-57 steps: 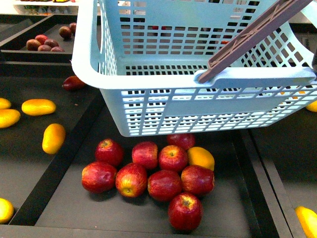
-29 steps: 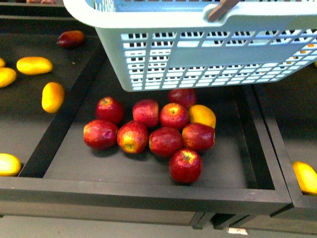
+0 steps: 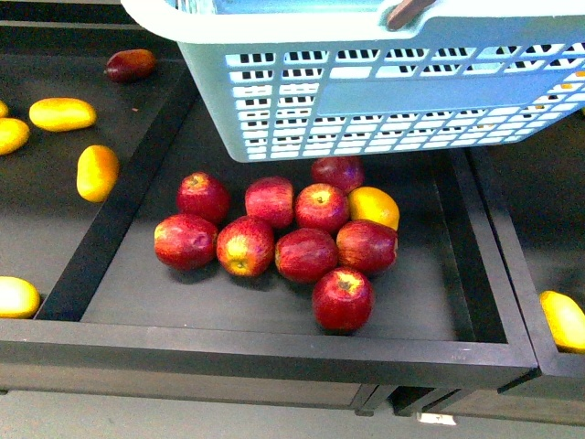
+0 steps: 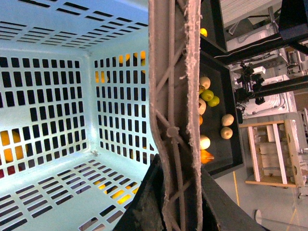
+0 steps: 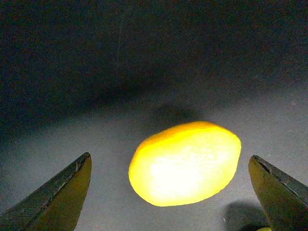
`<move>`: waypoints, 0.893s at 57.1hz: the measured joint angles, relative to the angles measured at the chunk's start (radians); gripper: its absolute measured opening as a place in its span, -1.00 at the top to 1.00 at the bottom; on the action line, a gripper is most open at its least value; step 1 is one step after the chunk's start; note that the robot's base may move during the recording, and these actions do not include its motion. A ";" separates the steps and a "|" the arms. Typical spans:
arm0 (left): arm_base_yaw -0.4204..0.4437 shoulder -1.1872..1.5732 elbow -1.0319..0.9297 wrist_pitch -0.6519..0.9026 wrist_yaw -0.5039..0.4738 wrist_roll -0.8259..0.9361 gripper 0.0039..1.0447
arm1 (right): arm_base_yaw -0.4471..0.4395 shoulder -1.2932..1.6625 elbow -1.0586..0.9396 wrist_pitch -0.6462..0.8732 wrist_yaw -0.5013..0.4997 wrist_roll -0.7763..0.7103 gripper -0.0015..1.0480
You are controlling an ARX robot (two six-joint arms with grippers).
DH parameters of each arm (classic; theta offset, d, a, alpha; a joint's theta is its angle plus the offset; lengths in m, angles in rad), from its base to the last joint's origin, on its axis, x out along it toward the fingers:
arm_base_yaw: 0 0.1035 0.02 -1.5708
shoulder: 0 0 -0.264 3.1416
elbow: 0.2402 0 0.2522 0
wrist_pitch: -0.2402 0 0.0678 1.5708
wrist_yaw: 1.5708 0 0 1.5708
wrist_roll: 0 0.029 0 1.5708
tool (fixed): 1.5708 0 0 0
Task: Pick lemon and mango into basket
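Right wrist view — right gripper [image 5: 169, 159], jaws apart, over the lemon [image 5: 185, 166]; left gripper [image 4: 179, 204] clamps the basket handle [image 4: 173, 72].

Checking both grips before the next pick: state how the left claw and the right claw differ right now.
The left claw is shut on the handle of the basket; the right claw is open, gripping nothing. The left claw holds the basket up over the apples; the right claw hangs above a lemon lying on a dark surface.

Looks like a grocery shop's fruit section, shallow black display trays [image 3: 274, 352] of loose red apples [image 3: 304, 254], pale turquoise slotted plastic shopping basket [image 3: 366, 91] above them.
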 joint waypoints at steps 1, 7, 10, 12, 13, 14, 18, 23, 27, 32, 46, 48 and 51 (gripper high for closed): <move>0.000 0.000 0.000 0.000 0.000 0.000 0.86 | -0.003 0.008 0.005 -0.005 0.000 -0.016 -0.83; 0.000 0.000 0.000 0.000 0.001 0.000 0.86 | -0.015 0.036 0.033 -0.024 0.001 -0.106 -0.83; 0.000 0.000 0.000 0.000 0.002 0.000 0.86 | -0.020 0.047 0.047 -0.035 0.002 -0.141 -0.83; 0.000 0.000 0.000 0.000 0.002 0.000 0.86 | -0.024 0.053 0.059 -0.046 0.001 -0.171 -0.83; 0.000 0.000 0.000 0.000 0.002 0.000 0.86 | -0.025 0.056 0.067 -0.052 0.001 -0.186 -0.83; 0.000 0.000 0.000 0.000 0.002 0.000 0.86 | -0.026 0.057 0.071 -0.055 0.000 -0.190 -0.83; 0.000 0.000 0.000 0.000 0.002 0.000 0.86 | -0.026 0.066 0.095 -0.072 0.000 -0.230 -0.83; 0.000 0.000 0.000 0.000 0.000 0.000 0.86 | -0.010 0.111 0.195 -0.134 -0.003 -0.311 -0.83; 0.000 0.000 0.000 0.000 0.000 0.000 0.86 | -0.005 0.126 0.211 -0.153 -0.007 -0.324 -0.83; 0.000 0.000 0.000 0.000 0.001 0.000 0.86 | -0.002 0.139 0.226 -0.176 -0.031 -0.339 -0.83; 0.000 0.000 0.000 0.000 0.002 0.000 0.86 | -0.004 0.159 0.259 -0.228 -0.068 -0.396 -0.83; 0.000 0.000 0.000 0.000 0.002 0.000 0.86 | -0.006 0.161 0.263 -0.232 -0.068 -0.407 -0.83; 0.000 0.000 0.000 0.000 0.002 0.000 0.86 | -0.008 0.163 0.267 -0.237 -0.068 -0.425 -0.83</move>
